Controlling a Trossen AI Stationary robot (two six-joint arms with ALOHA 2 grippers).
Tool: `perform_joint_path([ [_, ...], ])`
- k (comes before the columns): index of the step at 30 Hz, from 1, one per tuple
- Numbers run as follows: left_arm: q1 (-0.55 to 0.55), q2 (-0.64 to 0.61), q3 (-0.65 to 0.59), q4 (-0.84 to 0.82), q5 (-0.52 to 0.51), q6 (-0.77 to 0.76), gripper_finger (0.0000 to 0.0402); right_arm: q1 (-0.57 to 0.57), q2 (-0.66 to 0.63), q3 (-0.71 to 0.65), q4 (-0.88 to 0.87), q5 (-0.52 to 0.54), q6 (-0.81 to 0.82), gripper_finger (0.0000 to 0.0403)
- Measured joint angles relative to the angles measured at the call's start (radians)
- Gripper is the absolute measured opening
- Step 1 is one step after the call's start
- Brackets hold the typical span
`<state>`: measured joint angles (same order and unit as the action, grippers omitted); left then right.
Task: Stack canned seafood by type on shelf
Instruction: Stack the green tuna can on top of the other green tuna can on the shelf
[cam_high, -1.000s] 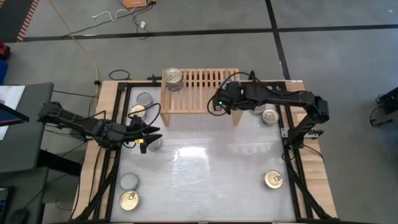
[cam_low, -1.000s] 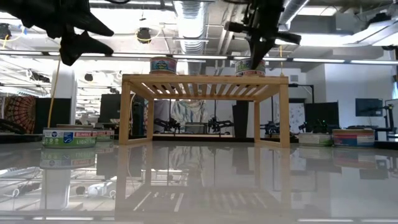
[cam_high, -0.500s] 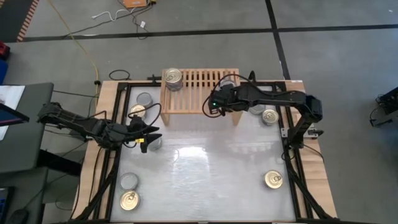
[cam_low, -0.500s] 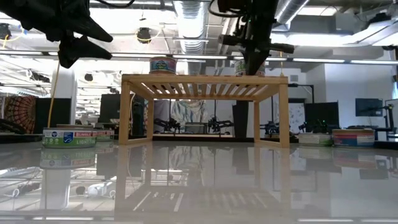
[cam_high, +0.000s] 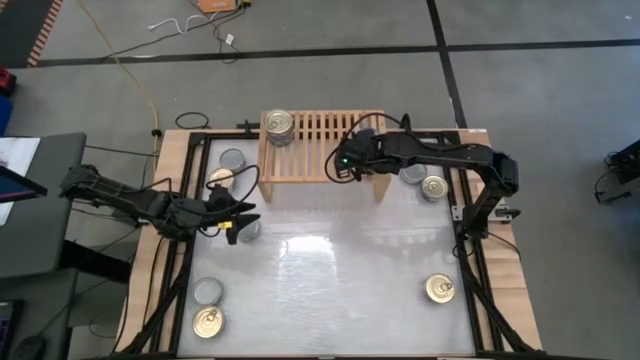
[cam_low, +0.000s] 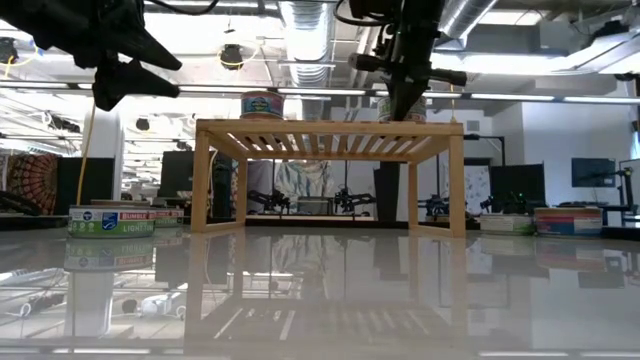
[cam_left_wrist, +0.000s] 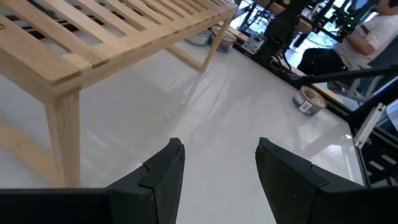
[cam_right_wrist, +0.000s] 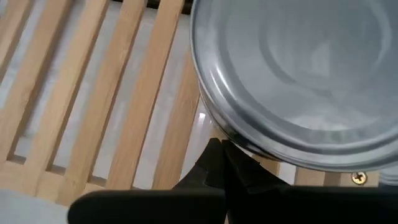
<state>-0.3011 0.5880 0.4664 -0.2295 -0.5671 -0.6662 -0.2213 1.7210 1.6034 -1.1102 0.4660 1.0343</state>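
The light-wood shelf (cam_high: 320, 148) stands at the table's far middle. One can stack (cam_high: 278, 126) sits on its far left corner. A silver-topped can (cam_right_wrist: 292, 68) rests flat on the slats toward the shelf's right end (cam_low: 400, 108), and my arm hides it in the high view. My right gripper (cam_high: 348, 166) is shut and hangs beside that can (cam_low: 405, 85). My left gripper (cam_high: 236, 214) is open above the table's left side, nothing between its fingers (cam_left_wrist: 217, 168). My right gripper's shut fingertips (cam_right_wrist: 217, 155) lie against the silver-topped can's side just under its top rim (cam_right_wrist: 231, 135). They come slanting down from the shelf's near edge. The can sits flat on the slats.
Loose cans lie on the table: three left of the shelf (cam_high: 232, 158) (cam_high: 220, 178), two at the near left (cam_high: 207, 291) (cam_high: 208, 321), one at the near right (cam_high: 440, 288), two right of the shelf (cam_high: 433, 185). A person (cam_left_wrist: 367, 31) sits beyond the table.
My right gripper, still shut, has moved a little toward the table's left edge over the shelf's right part. The can on the slats has stayed in place.
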Motion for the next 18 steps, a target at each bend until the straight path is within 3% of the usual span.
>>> perform_joint_path([
  [10,0.021,0.0,0.0,0.0,-0.001,0.0,0.019,-0.043,0.0,0.005,0.008,-0.001,-0.068,0.0014],
  [18,0.021,0.0,0.0,0.0,-0.001,-0.004,0.019,-0.026,-0.001,0.005,-0.035,-0.095,-0.063,0.0014],
])
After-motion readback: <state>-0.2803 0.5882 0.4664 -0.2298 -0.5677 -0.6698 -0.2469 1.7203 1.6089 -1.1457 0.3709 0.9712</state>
